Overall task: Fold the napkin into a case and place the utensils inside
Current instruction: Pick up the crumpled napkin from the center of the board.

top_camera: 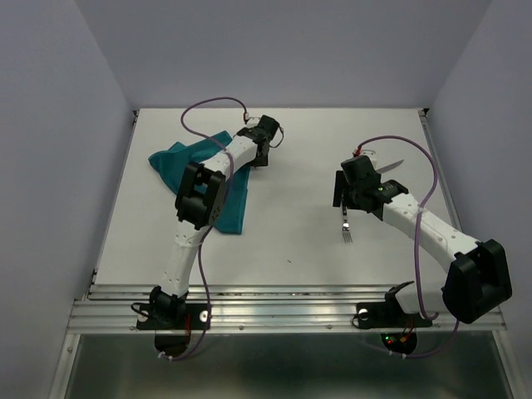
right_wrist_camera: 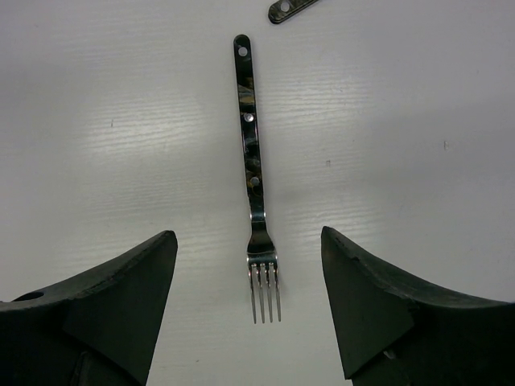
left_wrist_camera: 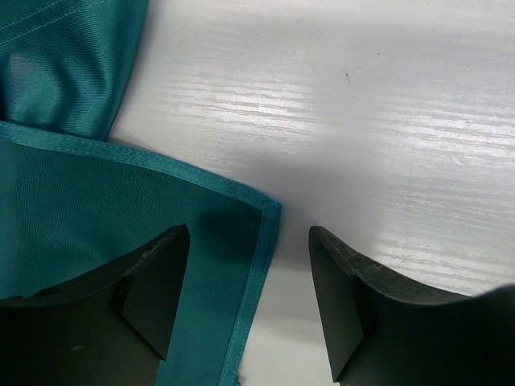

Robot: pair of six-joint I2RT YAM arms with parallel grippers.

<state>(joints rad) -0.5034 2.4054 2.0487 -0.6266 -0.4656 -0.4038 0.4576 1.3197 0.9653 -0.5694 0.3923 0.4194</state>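
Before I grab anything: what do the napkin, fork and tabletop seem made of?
Napkin: teal woven cloth, slight sheen; fine weave and stitched hem show.
Fork: shiny metal tines and neck; dark mottled handle with silver rivets, possibly plastic or resin.
Tabletop: white, semi-glossy, faint grain lines; likely laminate or painted wood.

Rear overhead; close downward wrists, right sharing fork (top_camera: 347,230) (right_wrist_camera: 251,153)

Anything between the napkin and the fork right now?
Nothing. In the top view, the stretch of table from the napkin across to the fork is bare white surface.
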